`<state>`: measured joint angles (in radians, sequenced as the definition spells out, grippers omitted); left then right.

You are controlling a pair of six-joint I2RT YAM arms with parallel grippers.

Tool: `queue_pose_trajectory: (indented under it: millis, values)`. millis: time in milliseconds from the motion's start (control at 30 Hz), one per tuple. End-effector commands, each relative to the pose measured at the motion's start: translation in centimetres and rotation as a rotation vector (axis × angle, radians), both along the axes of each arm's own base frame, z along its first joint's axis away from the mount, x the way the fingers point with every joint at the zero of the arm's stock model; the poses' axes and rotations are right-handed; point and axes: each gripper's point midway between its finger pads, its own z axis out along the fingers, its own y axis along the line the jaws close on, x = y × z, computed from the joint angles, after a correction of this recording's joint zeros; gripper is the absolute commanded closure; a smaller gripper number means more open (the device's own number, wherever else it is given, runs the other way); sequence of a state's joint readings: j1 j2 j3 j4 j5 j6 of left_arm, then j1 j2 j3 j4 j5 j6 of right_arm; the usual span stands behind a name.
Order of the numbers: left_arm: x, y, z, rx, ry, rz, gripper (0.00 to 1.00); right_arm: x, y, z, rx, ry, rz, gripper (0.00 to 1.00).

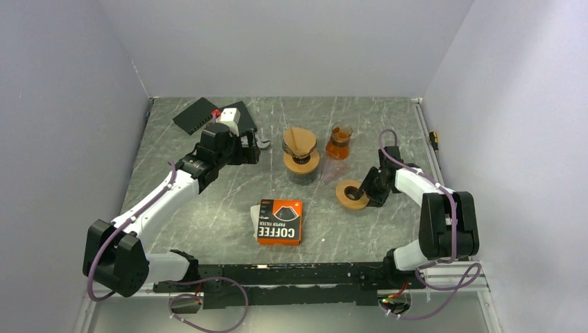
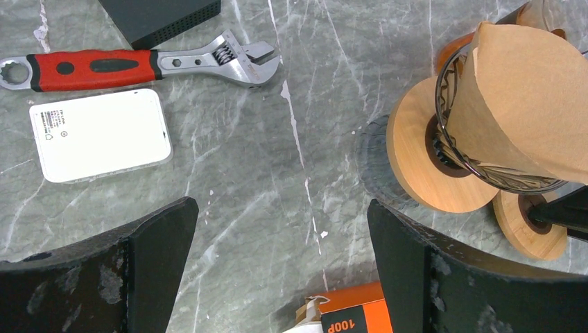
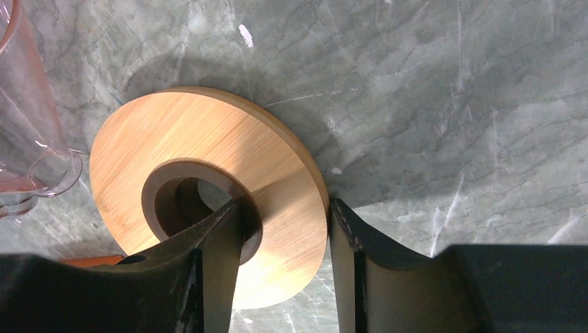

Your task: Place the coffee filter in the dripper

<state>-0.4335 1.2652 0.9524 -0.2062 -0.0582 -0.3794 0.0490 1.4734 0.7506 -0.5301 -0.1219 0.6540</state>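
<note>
Right pincer (image 3: 284, 222) clamps the wooden ring (image 3: 208, 139); my left pincer (image 2: 281, 215) hangs spread apart. Brown filter (image 1: 299, 140) sits in the dripper (image 1: 303, 164), amber liquid (image 1: 338, 150) in the glass (image 1: 340, 130) beside it.

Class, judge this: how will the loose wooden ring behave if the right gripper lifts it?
The wooden ring is probably stiff: it looks like solid wood. The right gripper straddles one side, a finger in the hole, so it may droop. Lying flat, it shouldn't roll.
</note>
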Motion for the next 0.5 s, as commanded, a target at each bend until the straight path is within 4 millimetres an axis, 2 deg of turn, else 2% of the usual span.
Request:
queue_pose_trajectory:
  millis: [0,133,200,333,367,467]
  values:
    - [0.2,0.3,1.9,-0.007,-0.058,0.010,0.01,-0.1,-0.3,-1.1,-0.021,0.013,0.002,0.54]
    - [0.1,0.3,2.1,-0.015,-0.063,0.010,0.01,0.2,-0.8,-0.3,-0.044,-0.011,0.000,0.62]
    - [0.1,0.2,2.4,-0.021,-0.069,0.010,0.01,0.4,-1.1,0.4,-0.064,-0.027,-0.002,0.68]
    - [0.0,0.1,3.0,-0.030,-0.077,0.006,0.01,1.3,-1.7,2.6,-0.097,-0.098,-0.002,0.71]
    - [0.1,0.1,3.2,-0.034,-0.081,0.004,0.01,1.6,-1.8,3.3,-0.106,-0.120,0.000,0.78]
    - [0.1,-0.1,3.7,-0.044,-0.090,-0.002,0.01,2.4,-2.4,5.7,-0.140,-0.191,-0.003,0.82]
